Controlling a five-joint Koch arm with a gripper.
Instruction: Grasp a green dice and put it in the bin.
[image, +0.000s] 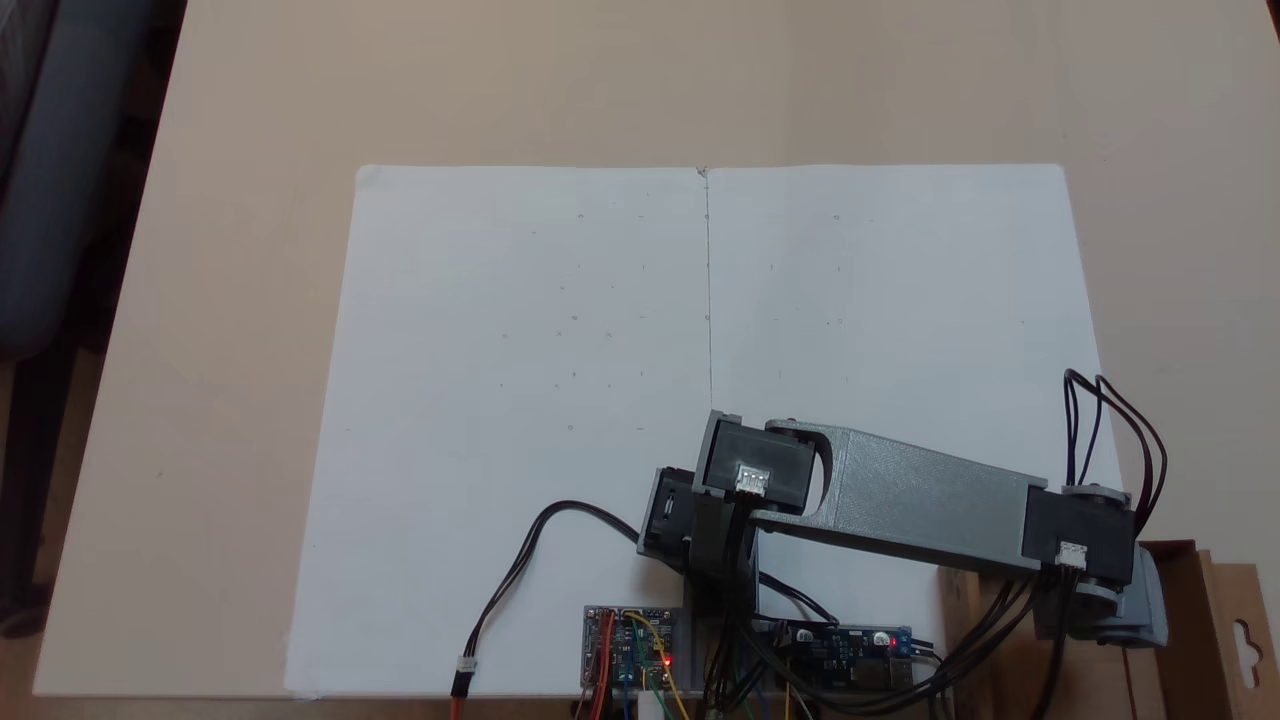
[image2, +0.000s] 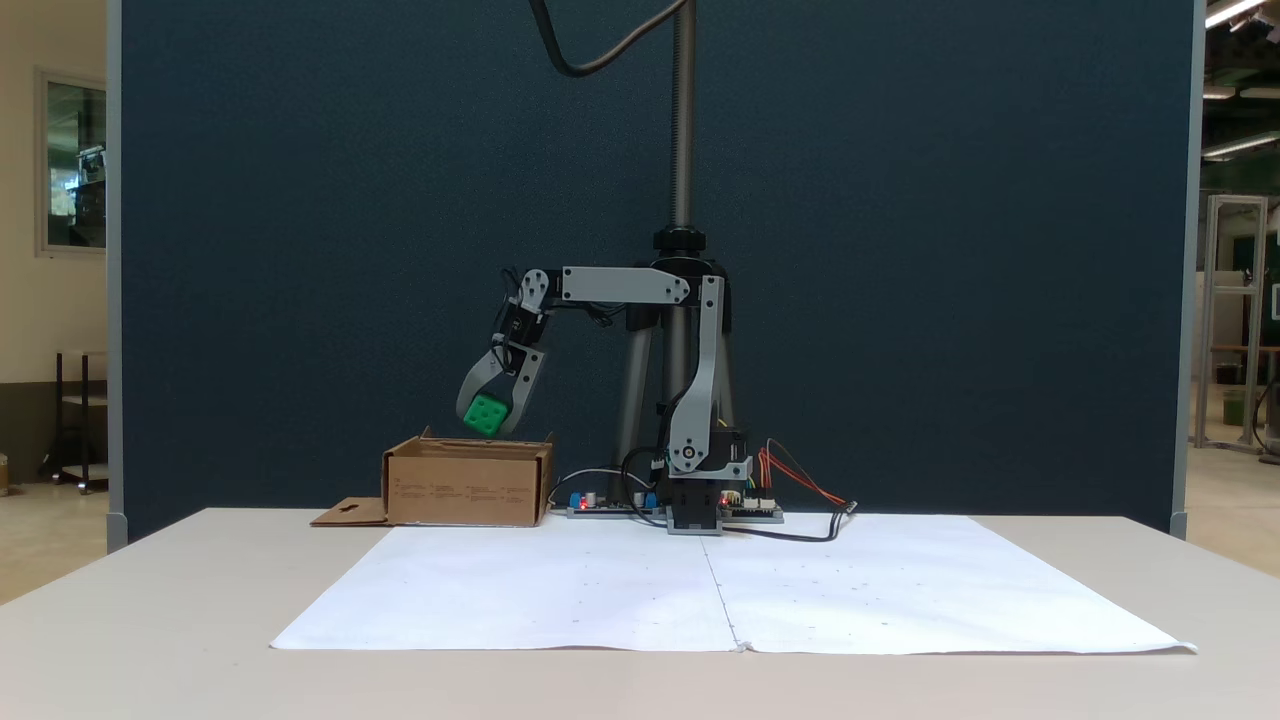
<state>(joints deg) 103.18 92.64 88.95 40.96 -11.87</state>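
The green dice hangs just above the open top of the bin, a brown cardboard box at the table's back left in a fixed view. My gripper points down over the box and is shut on the dice, one grey finger on each side. In the fixed view from above, the arm reaches right toward the bin at the lower right corner; its wrist covers the gripper and the dice there.
White paper sheets cover the middle of the tan table. Circuit boards and loose cables lie by the arm's base. A flat cardboard flap sticks out left of the box. A camera pole rises behind the arm.
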